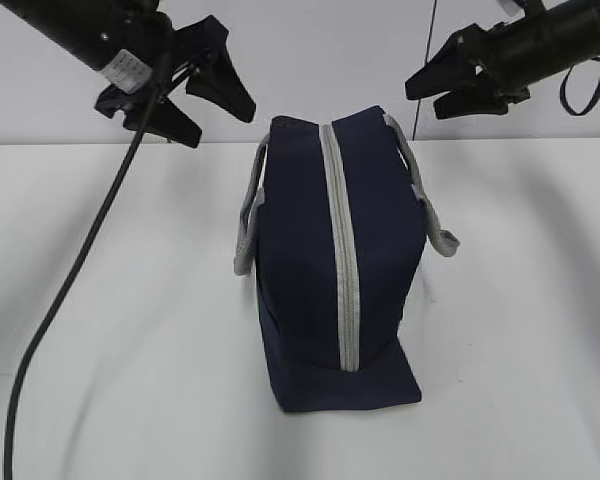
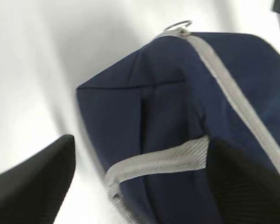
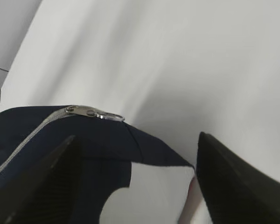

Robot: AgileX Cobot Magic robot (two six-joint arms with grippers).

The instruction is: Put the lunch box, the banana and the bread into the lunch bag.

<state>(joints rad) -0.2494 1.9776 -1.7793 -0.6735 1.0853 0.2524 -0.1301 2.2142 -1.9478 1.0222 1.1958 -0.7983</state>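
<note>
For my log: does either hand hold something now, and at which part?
Nothing is held. Left hand and right hand are open, above the closed lunch bag.

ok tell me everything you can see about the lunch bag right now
The lunch bag is navy-blue fabric, standing upright on the white table. A grey zipper runs along its top and looks closed, with a metal ring pull at the far end. Grey strap handles hang down both sides. Neither claw touches it.
</note>
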